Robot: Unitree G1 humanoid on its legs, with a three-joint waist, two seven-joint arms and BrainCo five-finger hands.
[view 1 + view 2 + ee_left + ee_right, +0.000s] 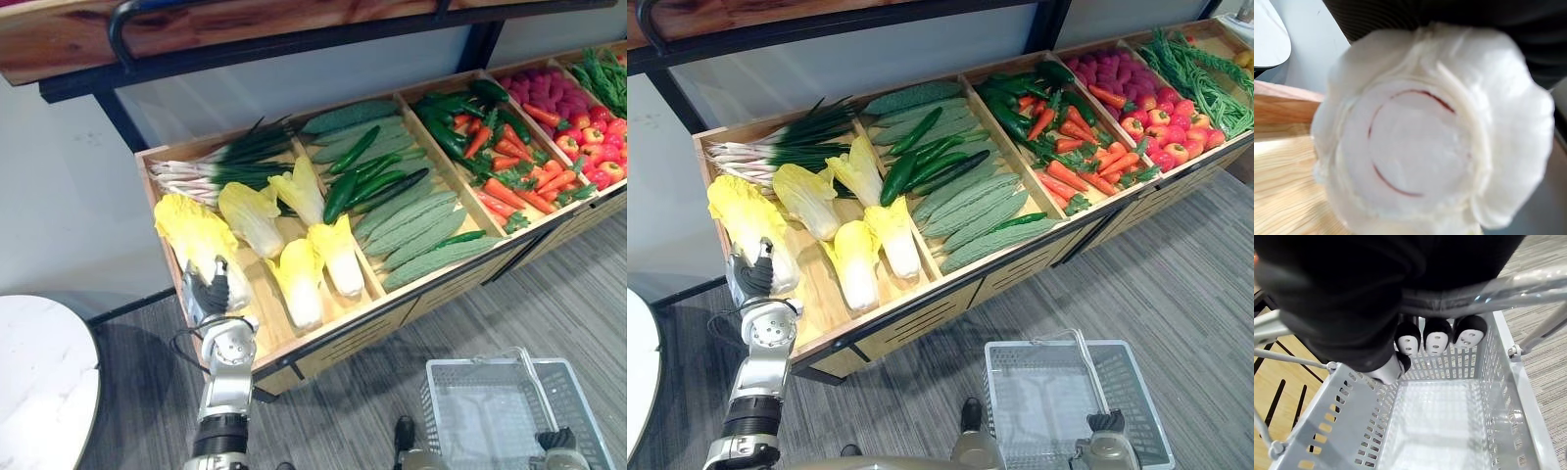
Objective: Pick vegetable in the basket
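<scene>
- My left hand's [217, 294] fingers are closed round a cabbage. Its wrist view shows the pale cut base of the cabbage [1415, 142] right up against the dark cover, and none of the fingers.
- From the head, that hand sits at the near end of the leftmost yellow-green cabbage, which is at the left compartment of the wooden stand [911, 323] beside four others. Whether it is lifted or resting, I cannot make out.
- My right hand [1436, 339] is cut off at the bottom edge of the head views. Its own wrist view is plain, though: the dark-tipped fingers are curled round the metal handle [1518, 286] of the grey basket [1342, 421].
- The basket hangs low in front of the stand, over the floor – nothing lies in it.
- The left arm reaches up from below, wrist straight, the hand over the stand's front-left corner.
- Spring onions [211, 162] lie behind the cabbages; cucumbers [367, 171] and bitter gourds [421, 230] fill the next compartment, then carrots [514, 166].
- The floor [549, 294] is grey and streaked, the wall [59, 196] pale, and a round white table [39, 382] stands at my left.
</scene>
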